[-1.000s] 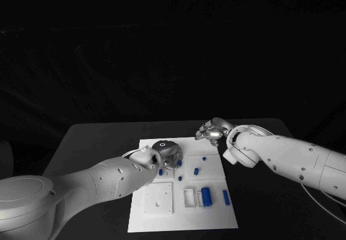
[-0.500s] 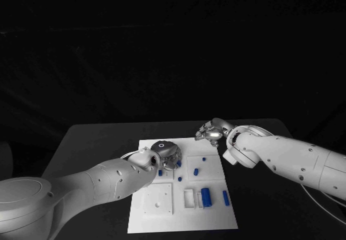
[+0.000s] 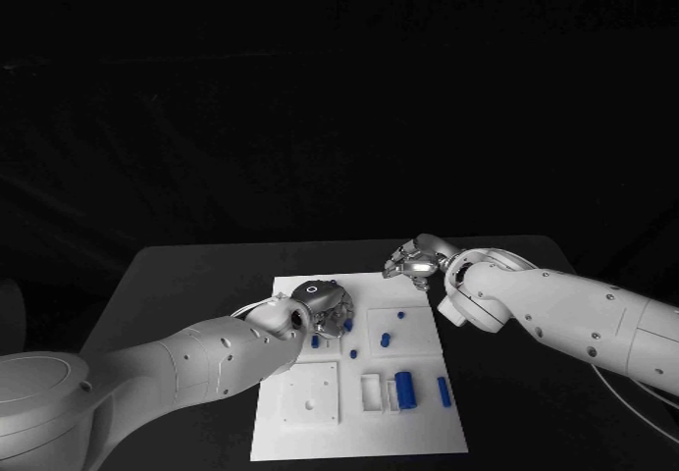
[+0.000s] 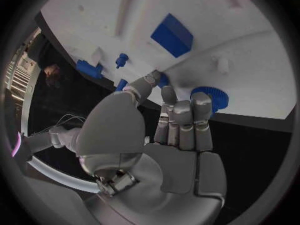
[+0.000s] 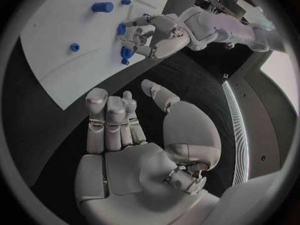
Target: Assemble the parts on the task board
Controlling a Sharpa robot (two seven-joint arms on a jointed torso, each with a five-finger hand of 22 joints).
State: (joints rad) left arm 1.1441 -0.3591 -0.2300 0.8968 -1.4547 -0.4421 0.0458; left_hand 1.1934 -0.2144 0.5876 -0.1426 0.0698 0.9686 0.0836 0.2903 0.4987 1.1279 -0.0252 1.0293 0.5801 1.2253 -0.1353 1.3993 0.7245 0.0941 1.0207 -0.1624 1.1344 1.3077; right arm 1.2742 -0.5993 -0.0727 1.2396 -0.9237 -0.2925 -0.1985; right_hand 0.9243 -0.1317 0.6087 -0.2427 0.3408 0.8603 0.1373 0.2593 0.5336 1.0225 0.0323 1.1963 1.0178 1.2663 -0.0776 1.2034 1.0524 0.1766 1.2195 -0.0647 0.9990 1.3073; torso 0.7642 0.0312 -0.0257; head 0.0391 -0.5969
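Left hand (image 3: 320,302) low over the task board (image 3: 425,417).
Its fingers touch a blue round part (image 4: 211,98); whether they hold it, I cannot tell. Right hand (image 3: 416,261) is empty, fingers apart.

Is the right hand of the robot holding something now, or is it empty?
Empty. The right hand hovers over the black table beside the task board; its fingers are apart, with nothing between them.
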